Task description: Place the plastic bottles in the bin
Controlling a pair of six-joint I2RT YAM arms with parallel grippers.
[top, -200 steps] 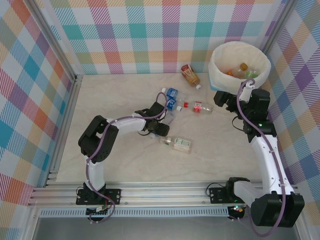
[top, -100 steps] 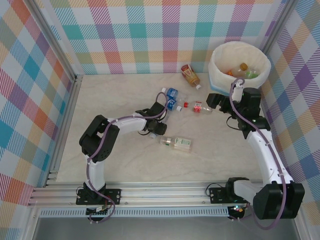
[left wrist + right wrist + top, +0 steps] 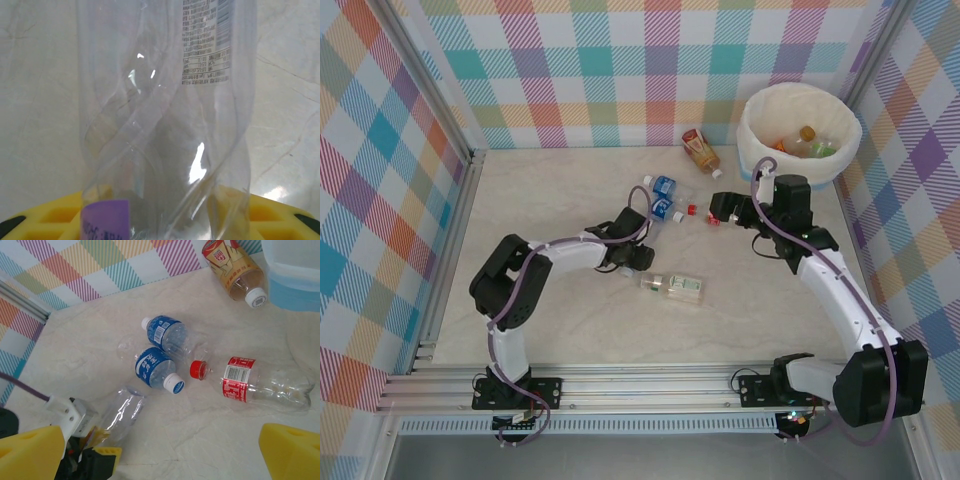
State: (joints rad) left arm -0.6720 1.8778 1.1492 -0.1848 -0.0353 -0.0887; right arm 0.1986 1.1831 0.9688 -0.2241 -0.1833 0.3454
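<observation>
Near the centre of the overhead frame, the left end effector (image 3: 636, 255) seems clamped on a clear bottle (image 3: 122, 412). The right end effector (image 3: 718, 208) is spread wide and empty above a red-labelled bottle (image 3: 250, 385) on the bench (image 3: 560, 320). The bin (image 3: 758, 160) stands at the upper right with a few bottles (image 3: 805, 140) inside.

Between the jaws of the left gripper (image 3: 642, 248), a plastic bottle (image 3: 165, 125), running forward from them. Ahead of the right gripper (image 3: 160, 447), toward its right jaw, a barcode-label bottle (image 3: 260, 387) on its side; beyond, two water bottles (image 3: 152, 365) side by side; farthest, a tea bottle (image 3: 232, 265) beside the bin (image 3: 295, 292).
</observation>
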